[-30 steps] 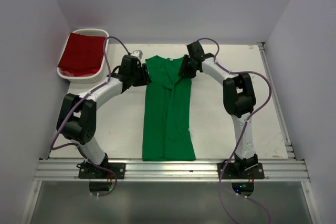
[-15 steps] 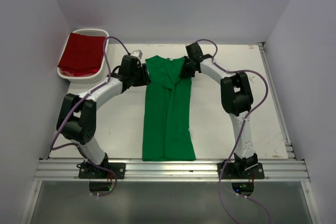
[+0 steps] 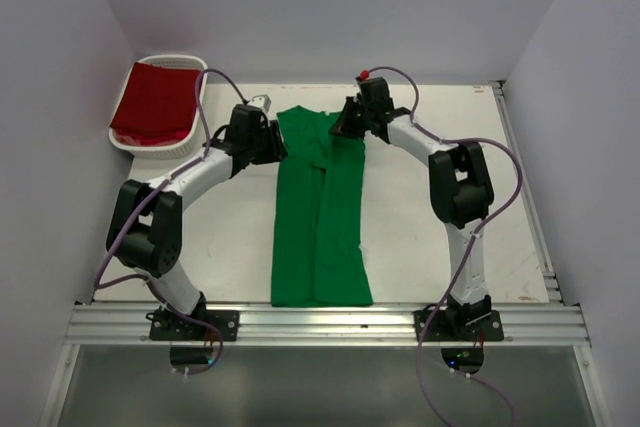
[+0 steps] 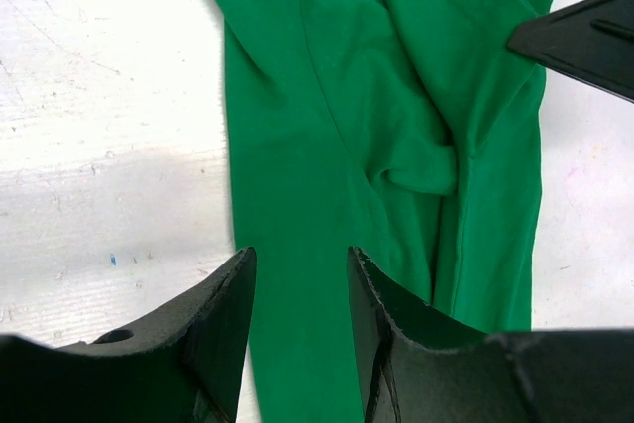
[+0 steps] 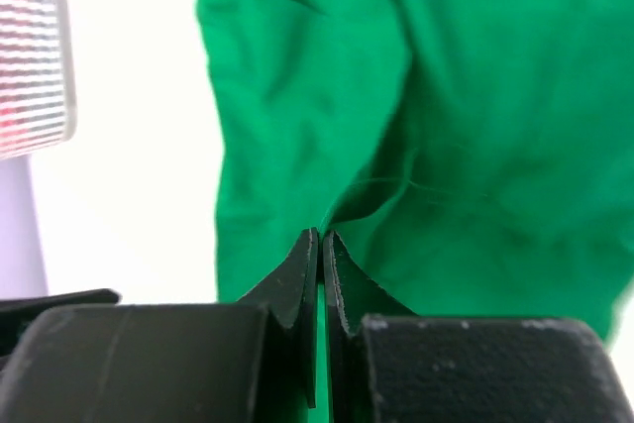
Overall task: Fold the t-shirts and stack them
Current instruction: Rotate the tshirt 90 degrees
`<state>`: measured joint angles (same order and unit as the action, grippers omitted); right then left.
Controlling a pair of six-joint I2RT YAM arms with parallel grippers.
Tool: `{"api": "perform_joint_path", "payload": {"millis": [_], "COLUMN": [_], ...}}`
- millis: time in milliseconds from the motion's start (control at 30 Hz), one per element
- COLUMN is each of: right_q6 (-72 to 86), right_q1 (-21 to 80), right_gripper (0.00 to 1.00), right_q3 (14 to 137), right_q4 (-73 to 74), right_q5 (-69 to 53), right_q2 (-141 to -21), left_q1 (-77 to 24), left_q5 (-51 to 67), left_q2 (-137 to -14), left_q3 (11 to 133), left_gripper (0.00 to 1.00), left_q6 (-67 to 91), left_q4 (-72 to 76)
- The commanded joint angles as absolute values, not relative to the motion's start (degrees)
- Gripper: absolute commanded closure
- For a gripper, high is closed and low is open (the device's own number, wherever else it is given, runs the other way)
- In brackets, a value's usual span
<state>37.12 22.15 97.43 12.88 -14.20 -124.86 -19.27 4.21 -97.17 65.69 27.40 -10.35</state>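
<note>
Green t-shirt point(image 3: 320, 217) lies on the table point(image 3: 430, 237) between the arms, folded into a long narrow strip: collar end far, hem at the near edge. Right gripper point(image 5: 321, 235) is closed, pinching a ridge of cloth near the middle of the shirt's width, just below the collar. Left gripper point(image 4: 297, 263) is open, its fingers straddling the shirt's far left edge and gripping nothing. Dark red t-shirt point(image 3: 155, 102) sits in the white basket point(image 3: 165, 59), far left.

Plain pale lilac walls point(image 3: 330, 7) rise beyond and either side of the right gripper point(image 3: 343, 130); beneath it lies a scuffed white counter point(image 3: 410, 227), evenly lit.
</note>
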Motion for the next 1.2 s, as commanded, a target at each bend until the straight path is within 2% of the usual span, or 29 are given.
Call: {"api": "perform_joint_path", "payload": {"millis": [0, 300, 633, 767, 867, 1000, 1167], "right_q6": [37.9, 35.8, 23.0, 18.8, 18.7, 19.4, 20.9], "right_q1": [22.3, 25.2, 28.7, 29.4, 29.4, 29.3, 28.0], "right_gripper": [1.0, 1.0, 1.0, 0.52, 0.37, 0.34, 0.34], "right_q3": [97.1, 104.4, 112.4, 112.8, 108.6, 105.0, 104.5], "right_q4": [4.7, 5.7, 22.8, 29.4, 27.8, 25.9, 24.3], "right_q5": [-21.3, -35.0, -34.1, -29.6, -25.2, -18.2, -11.4], "right_q2": [-123.3, -130.5, -134.6, -133.6, -129.6, -124.8, -120.1], "left_q1": [-19.0, -18.7, -18.5, -18.5, -18.5, -18.5, -18.0], "left_q5": [3.5, 3.4, 3.9, 4.0, 4.0, 3.4, 2.7], "left_q2": [-94.8, -95.4, -95.7, -96.1, -96.6, -97.8, -102.5], "left_q3": [64.6, 64.4, 64.2, 64.2, 64.9, 66.4, 71.3], "left_gripper": [0.54, 0.54, 0.54, 0.54, 0.54, 0.49, 0.48], "left_q6": [27.1, 27.1, 27.2, 27.3, 27.3, 27.3, 27.0], "left_q4": [-9.0, -8.4, -7.8, -7.5, -7.4, -7.2, -6.1]}}
